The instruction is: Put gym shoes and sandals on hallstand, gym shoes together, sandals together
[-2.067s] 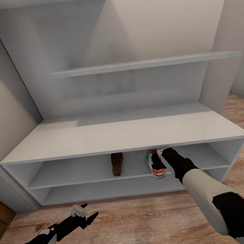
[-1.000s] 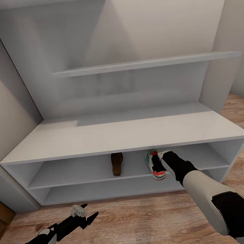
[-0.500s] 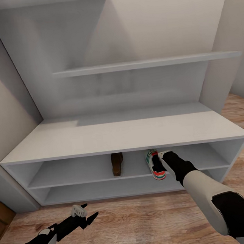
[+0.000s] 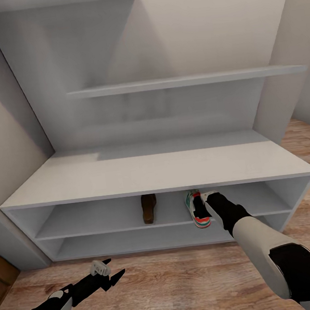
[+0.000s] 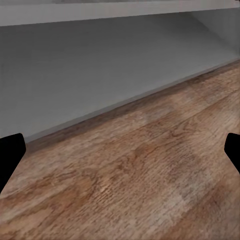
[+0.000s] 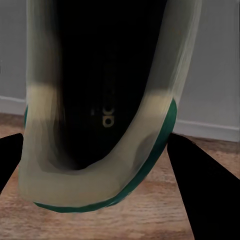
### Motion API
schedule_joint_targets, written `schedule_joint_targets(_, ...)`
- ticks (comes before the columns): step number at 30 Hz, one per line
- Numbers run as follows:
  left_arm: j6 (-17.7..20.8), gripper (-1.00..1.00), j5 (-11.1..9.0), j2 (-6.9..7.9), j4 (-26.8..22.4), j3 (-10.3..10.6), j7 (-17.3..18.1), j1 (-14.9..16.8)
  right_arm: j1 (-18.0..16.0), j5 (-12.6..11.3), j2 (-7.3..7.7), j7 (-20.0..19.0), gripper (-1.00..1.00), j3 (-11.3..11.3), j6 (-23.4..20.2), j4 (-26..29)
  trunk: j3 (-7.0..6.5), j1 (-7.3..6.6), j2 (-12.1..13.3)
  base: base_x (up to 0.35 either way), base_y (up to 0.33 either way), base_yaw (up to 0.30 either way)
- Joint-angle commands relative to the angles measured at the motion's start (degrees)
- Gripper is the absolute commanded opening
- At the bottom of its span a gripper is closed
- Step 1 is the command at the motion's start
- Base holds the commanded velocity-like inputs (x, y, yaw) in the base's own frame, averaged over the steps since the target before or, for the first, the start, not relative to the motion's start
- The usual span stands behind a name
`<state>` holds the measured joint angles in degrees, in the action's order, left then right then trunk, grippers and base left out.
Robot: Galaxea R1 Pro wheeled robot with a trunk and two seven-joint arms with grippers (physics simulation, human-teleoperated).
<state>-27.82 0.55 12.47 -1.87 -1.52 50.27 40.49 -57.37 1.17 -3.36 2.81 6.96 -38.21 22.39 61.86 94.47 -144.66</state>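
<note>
My left end effector [image 4: 111,269] hangs low over the wood floor [image 4: 180,278], in front of the left part of the shoe rack [image 4: 157,174]. Its two fingers are spread apart and hold nothing. In my left wrist view I see the floor [image 5: 145,180] and the bottom of the rack [image 5: 100,65], with one dark fingertip [image 5: 9,157] at each side.

The shoe rack is pale grey-white, long and low. It has two open shelves, a tall back and one thin shelf [image 4: 184,81] higher up on the wall.

On the upper open shelf, near the middle, lies one brown sandal [image 4: 149,208]. It lies flat with one end pointing out to me.

To the right of the sandal, with a gap between them, one gym shoe [image 4: 197,210] sits on the same shelf. It is white with green stripes and some red. Its end sticks out a bit past the front edge of the shelf.

My right end effector [image 4: 205,202] reaches into that shelf and is at the shoe. In my right wrist view the shoe [image 6: 100,115] is very close, with its dark inside between my two fingers [image 6: 192,185]. I cannot tell if the fingers are pressing on the shoe or are loose beside it.
</note>
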Motion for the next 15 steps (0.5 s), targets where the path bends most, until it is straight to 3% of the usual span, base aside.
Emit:
schedule_joint_targets(1, -0.13, 1.0, 0.06, 0.01, 0.03, -0.15, 0.19, 0.03, -0.02, 0.1, 0.02, 0.18, -1.0, 0.29, 0.04, 0.03, 0.05, -0.01, -0.02, 0.0, 0.0, 0.0)
schedule_joint_targets(15, -0.13, 1.0, 0.06, 0.01, 0.03, -0.15, 0.2, 0.03, -0.02, 0.14, 0.02, 0.18, -1.0, 0.29, 1.49, -0.31, 0.05, -0.01, -0.02, 0.0, 0.0, 0.0)
